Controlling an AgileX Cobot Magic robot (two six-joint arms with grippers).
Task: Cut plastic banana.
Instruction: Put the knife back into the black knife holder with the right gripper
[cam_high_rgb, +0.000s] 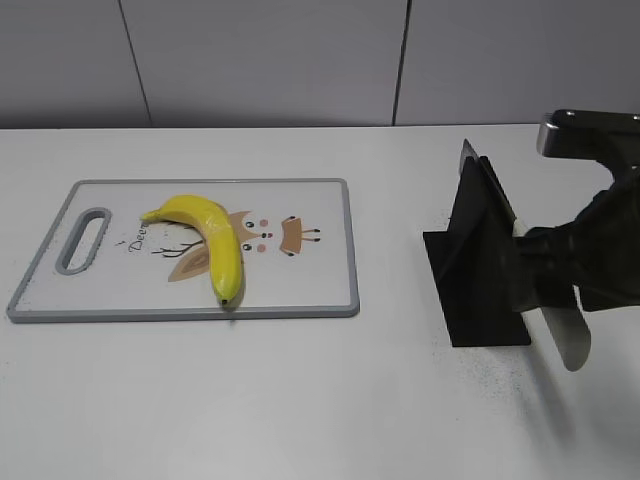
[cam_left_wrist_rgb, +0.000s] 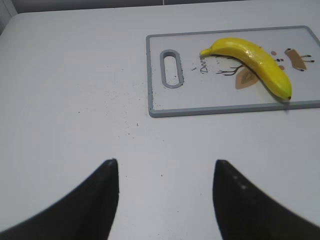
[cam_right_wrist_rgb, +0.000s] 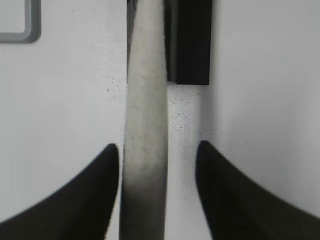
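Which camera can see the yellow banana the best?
The left wrist view: the whole banana lies close and clear on the cutting board, nothing covering it. The exterior view also shows the whole banana, only smaller. The right wrist view misses it, catching just a board corner.

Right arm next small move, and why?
Probably open the right pincer wider to let go of the pale knife handle: the handle lies between its fingers, with a gap on one side, beside the black knife stand. The yellow plastic banana lies uncut on the grey-rimmed cutting board.
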